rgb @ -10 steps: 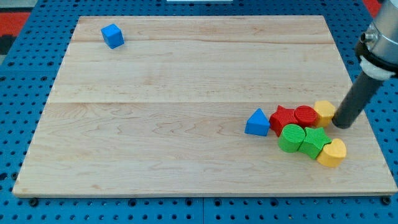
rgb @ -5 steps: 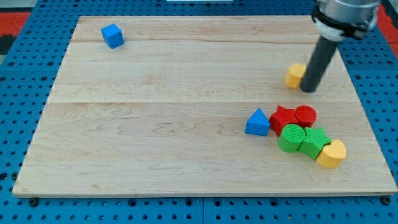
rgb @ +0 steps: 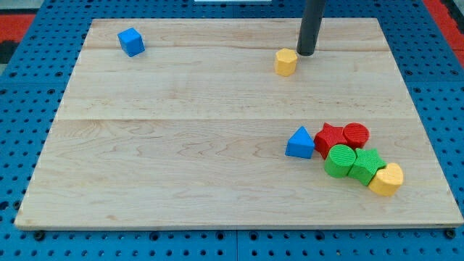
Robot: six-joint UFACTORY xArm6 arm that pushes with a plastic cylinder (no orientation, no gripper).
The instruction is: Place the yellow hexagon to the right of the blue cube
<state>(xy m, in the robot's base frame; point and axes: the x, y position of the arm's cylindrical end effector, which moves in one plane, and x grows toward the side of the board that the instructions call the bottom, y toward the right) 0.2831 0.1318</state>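
Yellow hexagonal block [rgb: 286, 61] sits upright, intact, shifted up-left since earlier, well right of small blue cube [rgb: 131, 41]. Bare rod tip [rgb: 306, 53] just beside, upper right, holding nothing.

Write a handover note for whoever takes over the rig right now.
End effector: no gripper, just the rod. My tip sits at the view's upper right of the yellow hexagon, close beside it; contact cannot be confirmed.
Job's things: the hexagon is in the upper middle of the board. The blue cube is near the top-left corner, far to the hexagon's left.
Done: the hexagon stands clear of the block cluster at lower right and roughly level with the cube.
Left: push the hexagon leftward along the top until it sits just right of the cube, probably without nudging the cube.
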